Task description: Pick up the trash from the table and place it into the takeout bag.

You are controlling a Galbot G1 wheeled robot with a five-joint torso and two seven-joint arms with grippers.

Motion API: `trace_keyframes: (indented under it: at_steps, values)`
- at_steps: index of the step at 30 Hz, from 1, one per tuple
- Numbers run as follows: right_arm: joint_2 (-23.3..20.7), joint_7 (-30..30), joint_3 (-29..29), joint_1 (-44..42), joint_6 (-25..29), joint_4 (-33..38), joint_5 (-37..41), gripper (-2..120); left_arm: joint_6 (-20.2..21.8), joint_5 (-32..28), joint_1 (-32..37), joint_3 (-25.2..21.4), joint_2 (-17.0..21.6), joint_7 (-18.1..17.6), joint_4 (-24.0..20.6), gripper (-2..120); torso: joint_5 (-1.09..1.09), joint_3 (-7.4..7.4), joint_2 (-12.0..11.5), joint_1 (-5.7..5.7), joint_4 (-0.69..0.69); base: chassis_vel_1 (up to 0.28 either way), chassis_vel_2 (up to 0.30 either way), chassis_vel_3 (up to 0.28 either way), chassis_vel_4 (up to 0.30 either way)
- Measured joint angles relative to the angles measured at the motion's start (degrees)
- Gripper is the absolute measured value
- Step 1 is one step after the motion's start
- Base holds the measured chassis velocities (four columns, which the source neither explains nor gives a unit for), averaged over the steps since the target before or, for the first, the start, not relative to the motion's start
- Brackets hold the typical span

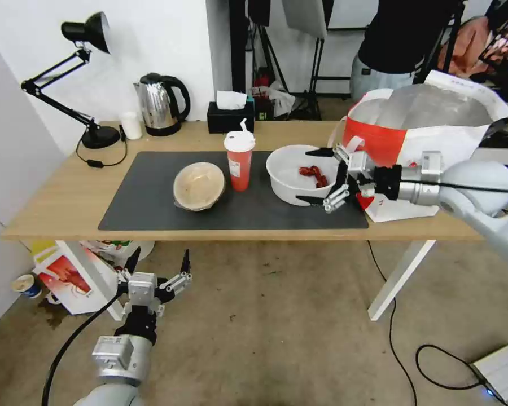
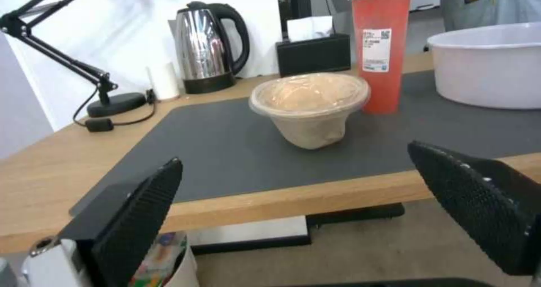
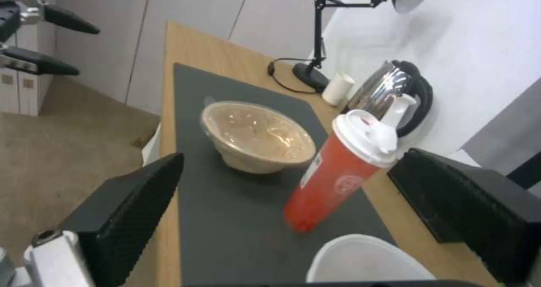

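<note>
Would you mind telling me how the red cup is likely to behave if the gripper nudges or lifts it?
The red cup is tall and narrow, so a sideways nudge high up would probably tip it. It looks like paper, so a hard squeeze may crush it. Its lid seems seated, which should limit spills.

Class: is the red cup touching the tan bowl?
Apart. The head view shows dark mat between the red cup and the tan bowl.
</note>
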Motion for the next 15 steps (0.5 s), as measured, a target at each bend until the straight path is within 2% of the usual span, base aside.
trace_keyframes:
  at_steps: [6, 7, 8, 9, 12, 15]
  values:
    - [3.1, -2.7, -6.4, 8.9, -0.2, -6.0, 1.5, 100, 0.0, 0.0, 0.0, 0.0, 0.0, 0.0, 0.0, 100, 0.0, 0.0, 0.0, 0.0, 0.0, 0.0, 0.0, 0.0, 0.0]
    - [3.8, -5.9, -8.0, 11.4, -0.6, -8.3, 1.6, 100, 0.0, 0.0, 0.0, 0.0, 0.0, 0.0, 0.0, 100, 0.0, 0.0, 0.0, 0.0, 0.01, 0.0, 0.0, 0.0, 0.0]
    - [4.5, -11.9, -9.1, 13.6, -2.1, -10.5, 2.1, 100, 0.0, 0.0, 0.0, 0.0, 0.0, 0.0, 0.0, 100, -0.01, 0.0, 0.0, 0.0, 0.01, 0.0, 0.0, 0.0, 0.0]
    - [4.5, -11.9, -9.1, 13.6, -2.1, -10.5, 2.1, 100, 0.0, 0.0, 0.0, 0.0, 0.0, 0.0, 0.0, 100, -0.01, 0.0, 0.0, 0.0, 0.01, 0.0, 0.0, 0.0, 0.0]
    - [6.0, -21.3, -11.3, 17.9, -4.5, -14.9, 2.2, 100, 0.0, 0.0, 0.0, 0.0, 0.0, 0.0, 0.0, 100, -0.02, 0.0, 0.0, 0.0, 0.0, 0.0, 0.0, 0.0, 0.0]
    - [7.3, -24.7, -13.2, 20.8, -6.0, -17.1, 1.8, 100, 0.0, 0.0, 0.0, 0.0, 0.0, 0.0, 0.0, 100, 0.0, 0.0, 0.0, 0.0, 0.0, 0.0, 0.0, 0.0, 0.0]
